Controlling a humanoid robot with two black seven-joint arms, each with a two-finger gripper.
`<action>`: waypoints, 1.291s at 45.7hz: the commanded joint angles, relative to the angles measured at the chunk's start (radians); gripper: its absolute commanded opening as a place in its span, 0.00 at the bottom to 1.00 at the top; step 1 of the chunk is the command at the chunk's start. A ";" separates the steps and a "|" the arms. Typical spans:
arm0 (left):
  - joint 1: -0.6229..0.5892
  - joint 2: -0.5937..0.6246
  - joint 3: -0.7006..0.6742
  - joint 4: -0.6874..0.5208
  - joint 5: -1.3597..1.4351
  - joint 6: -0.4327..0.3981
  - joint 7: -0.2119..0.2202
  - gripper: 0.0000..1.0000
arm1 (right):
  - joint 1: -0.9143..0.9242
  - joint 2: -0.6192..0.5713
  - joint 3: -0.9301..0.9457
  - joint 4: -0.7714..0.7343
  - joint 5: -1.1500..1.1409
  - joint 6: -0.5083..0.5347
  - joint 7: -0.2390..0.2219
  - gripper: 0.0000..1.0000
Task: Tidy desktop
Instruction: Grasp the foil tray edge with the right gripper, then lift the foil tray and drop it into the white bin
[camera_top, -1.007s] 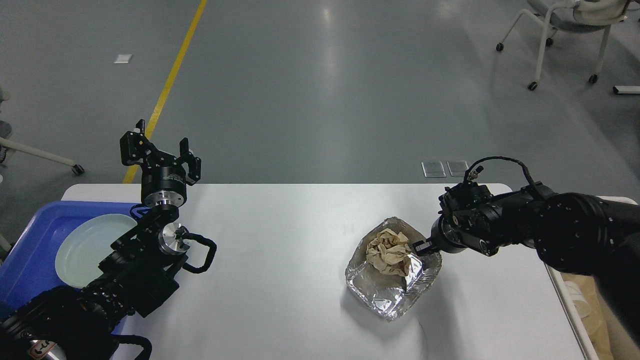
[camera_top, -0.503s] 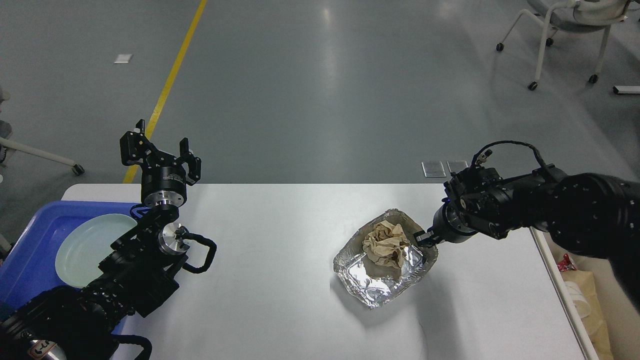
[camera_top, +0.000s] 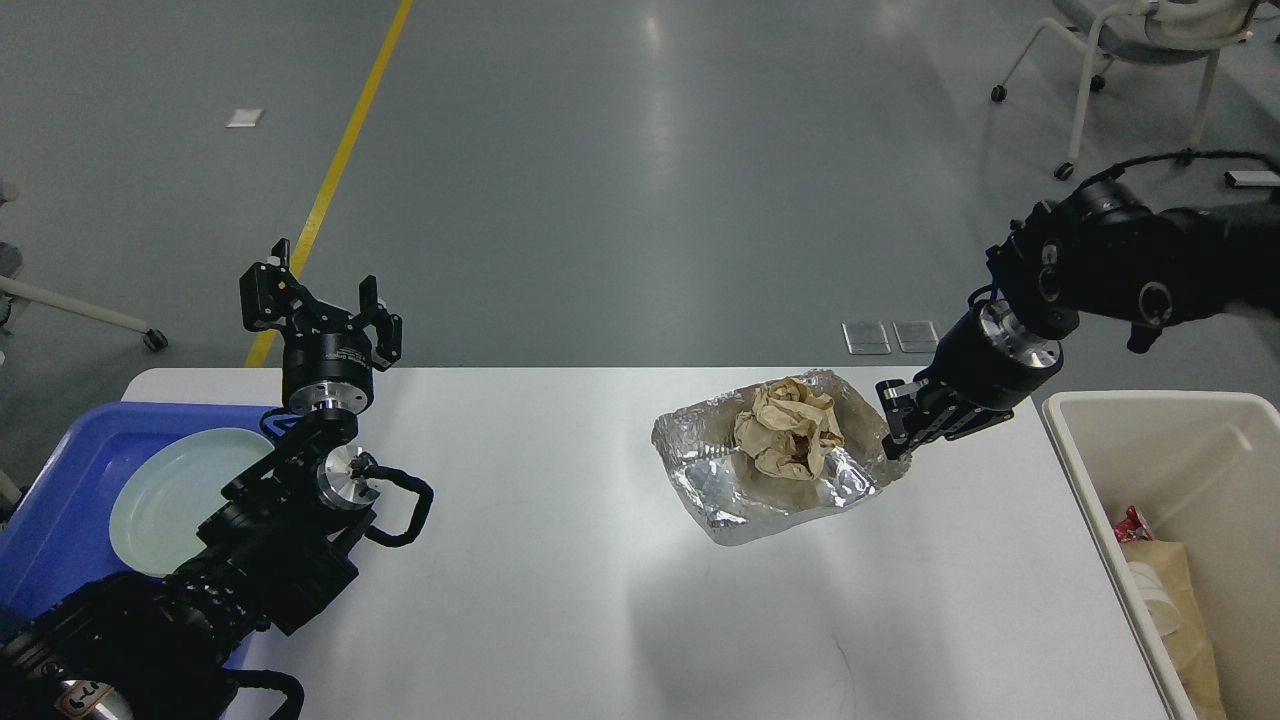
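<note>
The desktop (camera_top: 560, 600) is seen as a big white table that fills the lower part of the view, and its near edge is cut off at the bottom. A foil tray (camera_top: 770, 470) is held up by its right rim in the right gripper (camera_top: 897, 425), whose fingers are clamped on the foil. The tray is tilted, and a soft shadow is cast on the white top below it. A ball of brown paper (camera_top: 788, 428) is seen lying inside the tray. The fingertips are small and dark, so the spot where the foil is pinched is hard to make out. The left gripper (camera_top: 322, 300) is held level over the far left corner, with its fingers spread apart and nothing between them. A blue tray (camera_top: 60, 480) is seen at the left edge, partly hidden by the left arm and cut off by the picture. A pale plate (camera_top: 175, 495) is seen lying in it. A cream bin (camera_top: 1180, 440) is seen just beside the table on the right, cut off at the edge. Some rubbish is seen in it, but it is too small to name.
</note>
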 joint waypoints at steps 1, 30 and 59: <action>0.000 0.000 0.000 0.000 0.000 0.000 0.000 1.00 | 0.159 -0.067 0.000 0.089 0.056 0.092 0.004 0.00; 0.000 0.000 0.000 0.000 0.000 0.000 0.000 1.00 | 0.721 -0.154 0.103 0.236 0.239 0.115 0.003 0.00; 0.000 0.000 0.000 0.000 0.000 0.000 0.000 1.00 | 0.266 -0.231 -0.139 -0.181 0.136 0.115 -0.005 0.00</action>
